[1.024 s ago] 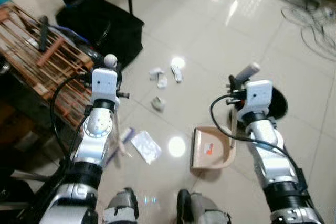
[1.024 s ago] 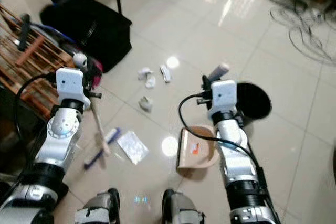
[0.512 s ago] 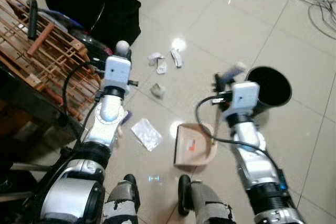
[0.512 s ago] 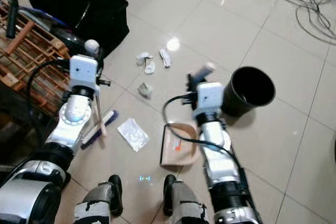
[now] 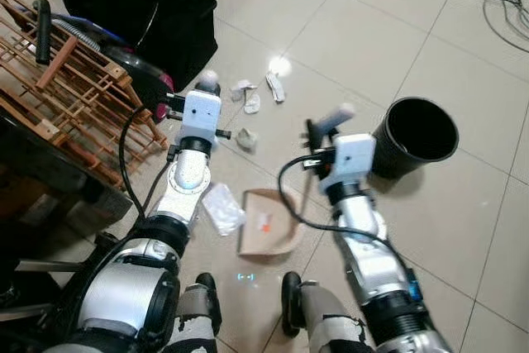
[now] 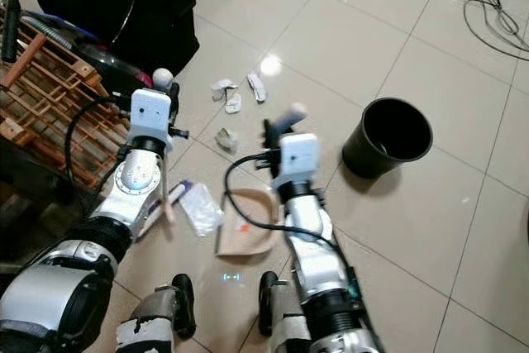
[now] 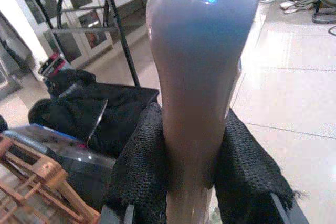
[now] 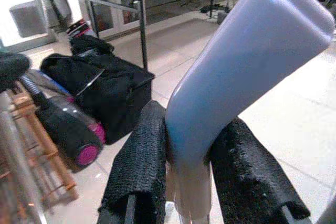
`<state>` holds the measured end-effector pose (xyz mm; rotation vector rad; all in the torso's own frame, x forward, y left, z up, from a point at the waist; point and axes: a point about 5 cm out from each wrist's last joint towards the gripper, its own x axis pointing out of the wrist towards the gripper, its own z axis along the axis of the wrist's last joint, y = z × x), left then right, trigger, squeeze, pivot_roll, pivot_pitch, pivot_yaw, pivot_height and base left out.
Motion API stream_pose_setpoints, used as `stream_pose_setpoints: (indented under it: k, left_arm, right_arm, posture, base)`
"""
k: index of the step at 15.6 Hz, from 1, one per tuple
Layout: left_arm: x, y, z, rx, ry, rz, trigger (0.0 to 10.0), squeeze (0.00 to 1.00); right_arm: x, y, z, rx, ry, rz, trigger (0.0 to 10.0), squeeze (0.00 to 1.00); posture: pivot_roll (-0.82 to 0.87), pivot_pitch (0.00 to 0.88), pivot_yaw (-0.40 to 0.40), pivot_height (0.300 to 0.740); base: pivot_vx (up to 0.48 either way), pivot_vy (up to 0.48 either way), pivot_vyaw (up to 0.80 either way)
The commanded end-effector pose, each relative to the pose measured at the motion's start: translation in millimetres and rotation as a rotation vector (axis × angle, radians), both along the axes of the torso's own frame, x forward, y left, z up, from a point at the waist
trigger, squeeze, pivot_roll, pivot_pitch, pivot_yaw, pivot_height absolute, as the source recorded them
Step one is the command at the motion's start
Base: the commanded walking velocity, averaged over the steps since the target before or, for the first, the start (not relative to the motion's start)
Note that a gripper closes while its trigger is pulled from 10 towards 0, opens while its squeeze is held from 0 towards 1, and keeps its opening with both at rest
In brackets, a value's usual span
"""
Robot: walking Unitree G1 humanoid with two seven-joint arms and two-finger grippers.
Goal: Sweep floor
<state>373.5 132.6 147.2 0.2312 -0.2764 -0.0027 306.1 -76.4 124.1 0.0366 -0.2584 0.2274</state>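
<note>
The left gripper (image 7: 191,182) is clamped on the smooth, rounded pale handle of a broom (image 7: 197,77), its two black fingers (image 7: 142,171) wrapped in coarse knitted cloth pressing either side of the glossy shaft. In the head views the broom slants down beside the left arm, its brush head (image 6: 169,200) on the floor just beside a crinkled clear plastic wrapper (image 5: 221,207). The right gripper (image 8: 191,182) pinches the flat, angled grey-white handle (image 8: 236,72) of a tan plastic dustpan (image 5: 266,222), whose shallow scoop lies on the glossy beige tiles (image 5: 347,47) between the two arms. Crumpled white paper scraps (image 5: 248,105) lie scattered ahead of the pan. A round black bin (image 5: 416,134), open and upright, stands to the right of the right arm. To the left are a slatted wooden rack (image 5: 62,97), a soft black bag (image 5: 140,18) and a vacuum with a magenta end (image 8: 79,142).
</note>
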Motion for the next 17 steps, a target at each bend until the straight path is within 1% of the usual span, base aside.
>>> stream_pose_setpoints:
  k: [1,2,3,4,5,6,7,8,10,13,14,16,17]
  left_arm:
    - [-2.5,-3.0,-10.8,-0.067,0.051,0.005,10.0,0.00]
    - [-0.7,-9.4,-4.5,-0.115,0.029,-0.018,10.0,0.00]
    - [0.1,-11.3,-1.9,-0.136,0.022,-0.025,10.0,0.00]
    - [2.2,-17.7,9.5,-0.162,-0.025,-0.059,10.0,0.00]
    - [2.6,-19.8,13.7,-0.166,-0.044,-0.071,10.0,0.00]
    - [1.5,-25.2,20.8,-0.168,-0.084,-0.116,10.0,0.00]
    - [0.1,-26.7,22.7,-0.174,-0.100,-0.136,10.0,0.00]
    - [-2.2,-27.1,23.6,-0.188,-0.115,-0.155,10.0,0.00]
    - [-10.5,-24.6,28.9,-0.280,-0.155,-0.183,10.0,0.00]
    - [-11.1,-24.8,39.2,-0.347,-0.180,-0.184,10.0,0.00]
    - [-10.2,-25.3,45.7,-0.381,-0.183,-0.193,10.0,0.00]
    - [-8.7,-18.9,56.4,-0.401,-0.191,-0.199,10.0,0.00]
    - [-8.9,-16.5,58.8,-0.397,-0.194,-0.202,10.0,0.00]
  right_arm:
    - [-4.2,-2.2,-11.4,-0.016,0.047,-0.011,10.0,0.00]
    - [-4.5,-3.2,-13.8,-0.010,0.062,-0.031,10.0,0.00]
    - [-4.2,-3.8,-14.4,-0.006,0.067,-0.038,10.0,0.00]
    - [-1.6,-7.0,-15.0,0.007,0.079,-0.056,10.0,0.00]
    - [-0.8,-8.0,-15.3,0.010,0.083,-0.059,10.0,0.00]
    - [1.2,-10.9,-17.1,0.003,0.092,-0.062,10.0,0.00]
    - [1.9,-12.1,-17.7,0.002,0.096,-0.066,10.0,0.00]
    - [2.9,-13.6,-18.3,0.005,0.100,-0.072,10.0,0.00]
    - [7.0,-19.6,-17.8,0.017,0.107,-0.103,10.0,0.00]
    - [9.6,-21.4,-17.5,0.023,0.110,-0.108,10.0,0.00]
    - [10.8,-21.8,-19.0,0.022,0.117,-0.107,10.0,0.00]
    - [12.0,-23.1,-20.6,0.024,0.124,-0.109,10.0,0.00]
    - [12.4,-23.4,-20.9,0.026,0.125,-0.110,10.0,0.00]
  posture:
    - [-0.06,0.352,-0.064,0.740]
    - [-0.05,0.344,-0.063,0.740]
    - [-0.05,0.344,-0.063,0.740]
    - [-0.04,0.353,-0.069,0.740]
    - [-0.04,0.353,-0.069,0.740]
    - [-0.03,0.364,-0.073,0.740]
    - [-0.02,0.364,-0.074,0.740]
    - [-0.02,0.345,-0.068,0.740]
    - [-0.01,0.336,-0.066,0.740]
    - [0.00,0.333,-0.065,0.740]
    - [0.01,0.323,-0.059,0.740]
    - [0.02,0.308,-0.053,0.740]
    - [0.02,0.308,-0.053,0.740]
  base:
    - [0.000,0.000,0.00]
    - [0.000,0.000,0.00]
    - [0.000,0.000,0.00]
    - [0.000,0.000,0.00]
    - [0.000,0.000,0.00]
    - [0.000,0.000,0.00]
    - [0.000,0.000,0.00]
    - [0.000,0.000,0.00]
    - [0.000,0.000,0.00]
    - [0.000,0.000,0.00]
    - [0.000,0.000,0.00]
    - [0.000,0.000,0.00]
    - [0.000,0.000,0.00]
